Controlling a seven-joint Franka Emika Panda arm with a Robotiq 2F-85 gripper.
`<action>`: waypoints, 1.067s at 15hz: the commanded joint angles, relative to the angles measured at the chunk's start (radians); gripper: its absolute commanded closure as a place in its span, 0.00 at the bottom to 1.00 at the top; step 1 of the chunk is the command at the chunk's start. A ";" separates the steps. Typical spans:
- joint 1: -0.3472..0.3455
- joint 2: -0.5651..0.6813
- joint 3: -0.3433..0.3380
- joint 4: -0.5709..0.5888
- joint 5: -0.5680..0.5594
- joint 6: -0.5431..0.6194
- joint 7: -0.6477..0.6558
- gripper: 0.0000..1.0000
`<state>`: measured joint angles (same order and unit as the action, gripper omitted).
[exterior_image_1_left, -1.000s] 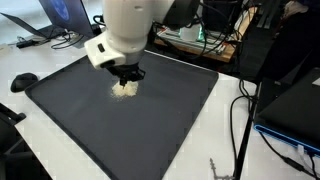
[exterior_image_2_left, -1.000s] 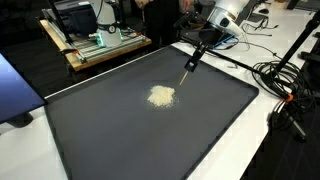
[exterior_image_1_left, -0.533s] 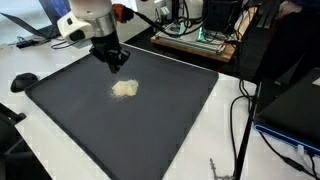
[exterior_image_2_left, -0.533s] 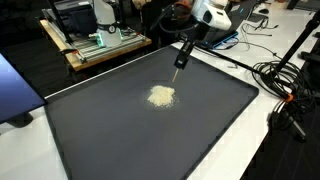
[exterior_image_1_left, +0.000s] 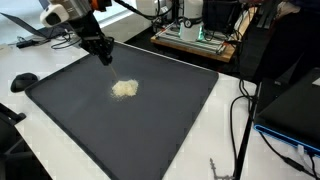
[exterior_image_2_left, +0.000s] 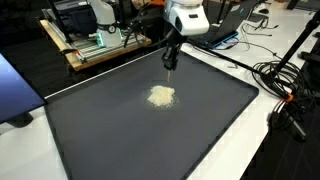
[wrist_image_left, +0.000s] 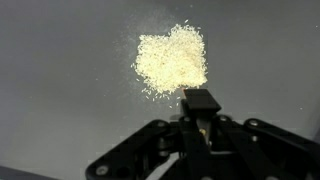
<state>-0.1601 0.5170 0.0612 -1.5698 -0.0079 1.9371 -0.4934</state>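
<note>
A small pile of pale grains (exterior_image_1_left: 124, 89) (exterior_image_2_left: 161, 96) lies near the middle of a large dark grey mat (exterior_image_1_left: 170, 120) (exterior_image_2_left: 200, 140). My gripper (exterior_image_1_left: 103, 55) (exterior_image_2_left: 170, 66) hangs above the mat's far part, beyond the pile and clear of it. The jaws are shut. In the wrist view the closed fingertips (wrist_image_left: 199, 100) form one dark block just below the pile (wrist_image_left: 172, 58), with a pale speck showing between the fingers. I see a thin pale stick held.
The mat lies on a white table (exterior_image_1_left: 225, 130). A black mouse (exterior_image_1_left: 22, 81) and a laptop (exterior_image_1_left: 25, 20) sit past one edge. A wooden board with electronics (exterior_image_2_left: 100, 45) stands behind. Cables (exterior_image_2_left: 285, 85) trail along the table's side.
The arm has swung away from the pile toward the mat's far edge, rising as it went. The pile stays in place and the jaws stay shut.
</note>
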 joint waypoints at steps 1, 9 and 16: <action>-0.013 0.000 -0.008 0.003 0.043 -0.002 -0.042 0.97; -0.023 0.008 -0.003 0.011 0.071 -0.012 -0.078 0.97; -0.176 0.089 0.010 0.107 0.333 -0.135 -0.286 0.97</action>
<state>-0.2693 0.5561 0.0580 -1.5344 0.2188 1.8741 -0.6949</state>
